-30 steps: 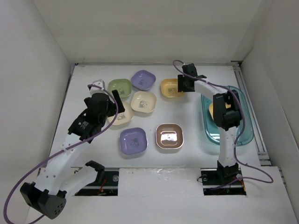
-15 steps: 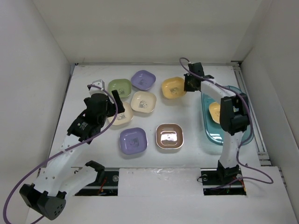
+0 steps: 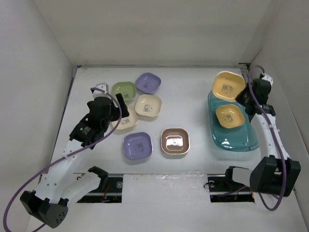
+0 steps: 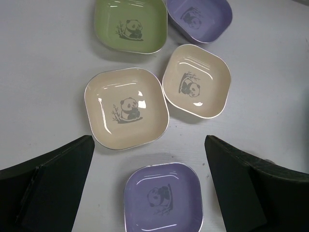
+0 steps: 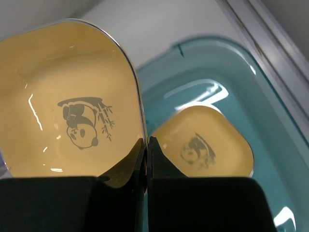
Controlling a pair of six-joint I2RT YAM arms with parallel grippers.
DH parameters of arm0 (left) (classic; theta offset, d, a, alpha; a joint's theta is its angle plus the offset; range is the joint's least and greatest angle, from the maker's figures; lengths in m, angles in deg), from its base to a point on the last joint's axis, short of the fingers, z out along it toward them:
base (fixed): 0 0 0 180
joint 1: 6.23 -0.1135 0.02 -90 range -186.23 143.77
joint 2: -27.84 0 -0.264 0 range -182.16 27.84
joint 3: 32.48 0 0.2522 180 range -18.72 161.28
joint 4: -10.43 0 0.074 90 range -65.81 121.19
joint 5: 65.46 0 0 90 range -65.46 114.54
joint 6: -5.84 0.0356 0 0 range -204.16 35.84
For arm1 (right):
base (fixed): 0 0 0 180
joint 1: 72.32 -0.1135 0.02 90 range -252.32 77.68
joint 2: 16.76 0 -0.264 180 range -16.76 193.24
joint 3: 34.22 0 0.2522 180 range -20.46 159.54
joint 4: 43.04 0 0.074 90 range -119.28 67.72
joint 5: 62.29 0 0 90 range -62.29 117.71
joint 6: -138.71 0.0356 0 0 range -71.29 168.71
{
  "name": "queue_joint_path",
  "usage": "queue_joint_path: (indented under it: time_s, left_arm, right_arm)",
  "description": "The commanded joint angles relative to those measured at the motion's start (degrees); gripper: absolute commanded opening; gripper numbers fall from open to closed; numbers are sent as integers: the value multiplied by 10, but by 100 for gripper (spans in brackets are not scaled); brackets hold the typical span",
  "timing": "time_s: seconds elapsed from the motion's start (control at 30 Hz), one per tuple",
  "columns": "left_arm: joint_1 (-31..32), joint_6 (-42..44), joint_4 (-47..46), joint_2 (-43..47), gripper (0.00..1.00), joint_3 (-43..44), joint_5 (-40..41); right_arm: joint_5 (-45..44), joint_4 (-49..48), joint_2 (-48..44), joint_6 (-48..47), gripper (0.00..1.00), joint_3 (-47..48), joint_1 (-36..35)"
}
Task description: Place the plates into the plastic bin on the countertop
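My right gripper (image 3: 244, 94) (image 5: 146, 145) is shut on the rim of a yellow-orange plate (image 3: 229, 85) (image 5: 67, 101), holding it tilted above the far end of the teal plastic bin (image 3: 239, 140) (image 5: 241, 72). A second yellow-orange plate (image 3: 230, 116) (image 5: 203, 147) lies inside the bin. My left gripper (image 3: 119, 109) (image 4: 148, 145) hangs open over the countertop (image 3: 193, 106), above a cream plate (image 3: 127, 122) (image 4: 126, 108) and a lavender plate (image 3: 137, 145) (image 4: 163, 198). Green (image 3: 124, 90), lavender (image 3: 147, 82), cream (image 3: 148, 105) and brown-pink (image 3: 175, 140) plates also lie there.
White walls close in the countertop on the left, the back and the right. The arm bases stand at the near edge.
My right gripper shut on the yellow-orange plate, lifted it off the countertop and carried it right, over the bin's far end. The left arm has not moved.
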Motion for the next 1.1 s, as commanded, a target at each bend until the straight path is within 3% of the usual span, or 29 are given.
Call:
queue_joint_path:
  time_s: [0.0,0.1,0.2,0.5,0.73,0.8,0.87,1.03,1.07]
  left_arm:
    - [-2,7,-18,13,100,1,-4]
    - [-2,12,-18,13,100,1,-9]
    - [-2,12,-18,13,100,1,-15]
    - [-2,12,-24,13,100,1,-20]
    - [-2,17,-24,13,100,1,-30]
    - [-2,17,-24,13,100,1,-30]
    - [-2,17,-24,13,100,1,-30]
    - [-2,17,-29,13,100,1,-41]
    - [-2,17,-29,13,100,1,-41]
  right_arm:
    - [-13,5,-61,65,0,-101,42]
    - [-18,-19,-98,80,0,-156,82]
    - [-75,9,-118,103,0,-172,87]
    - [-120,25,-124,218,0,-229,99]
    - [-79,-48,-98,232,1,-266,92]
    - [-86,-48,-90,232,6,-260,84]
    - [-86,-48,-84,223,29,-255,78]
    - [-58,-59,-92,176,50,-241,72]
    - [-58,-68,-126,169,68,-241,63]
